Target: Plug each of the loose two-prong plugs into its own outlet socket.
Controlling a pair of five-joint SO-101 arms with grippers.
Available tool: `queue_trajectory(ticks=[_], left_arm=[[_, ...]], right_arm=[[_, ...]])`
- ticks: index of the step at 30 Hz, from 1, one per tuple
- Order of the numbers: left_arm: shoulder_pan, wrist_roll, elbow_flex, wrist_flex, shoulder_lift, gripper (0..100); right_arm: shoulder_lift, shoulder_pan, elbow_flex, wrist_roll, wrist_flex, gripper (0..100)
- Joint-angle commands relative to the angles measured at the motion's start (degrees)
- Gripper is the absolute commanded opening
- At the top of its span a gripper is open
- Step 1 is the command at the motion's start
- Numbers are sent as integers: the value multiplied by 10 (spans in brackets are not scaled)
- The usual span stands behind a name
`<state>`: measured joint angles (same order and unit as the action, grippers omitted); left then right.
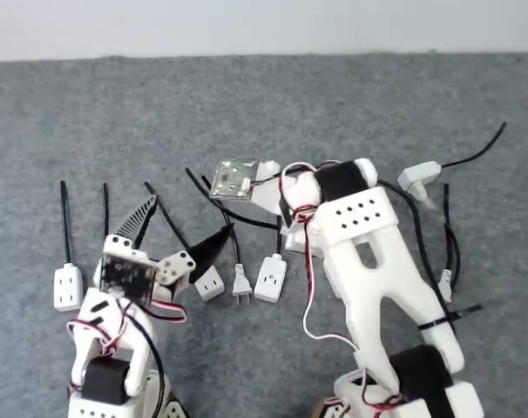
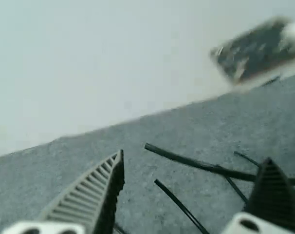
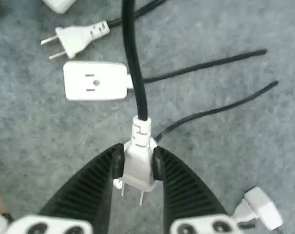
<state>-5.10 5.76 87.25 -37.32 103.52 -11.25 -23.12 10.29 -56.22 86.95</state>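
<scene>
Grey carpet holds a loose socket; right hand clamps white plug.

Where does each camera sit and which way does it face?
High view: fixed above the table, looking down on the left arm and right arm.
Left wrist view: on the left arm, looking low across the table toward the wall; the open left tool frames it.
Right wrist view: on the right arm, looking down past the right tool, shut on a plug.
Shared: high and right wrist views both show the white outlet and the loose plug beside it.
</scene>
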Motion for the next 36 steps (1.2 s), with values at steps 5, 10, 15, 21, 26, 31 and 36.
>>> queue_trajectory(ticks=[5,10,15,21,26,31,36], left_arm=[[-2,4,-20,-5,9,411],[-9,-7,-64,-43,10,411],[-55,-24,-127,-98,10,411],[-91,-19,-143,-111,10,411],[-122,-1,-140,-80,9,411],[-124,1,-138,-25,9,411],[-120,0,-87,23,9,411]], right_arm=[[-31,3,-36,6,16,9],[-30,-8,-108,24,22,9],[-28,-7,-203,55,23,9],[-30,-8,-280,89,16,9],[-30,-65,-329,91,27,9],[-30,-138,-389,90,83,9],[-30,-182,-478,96,146,9]])
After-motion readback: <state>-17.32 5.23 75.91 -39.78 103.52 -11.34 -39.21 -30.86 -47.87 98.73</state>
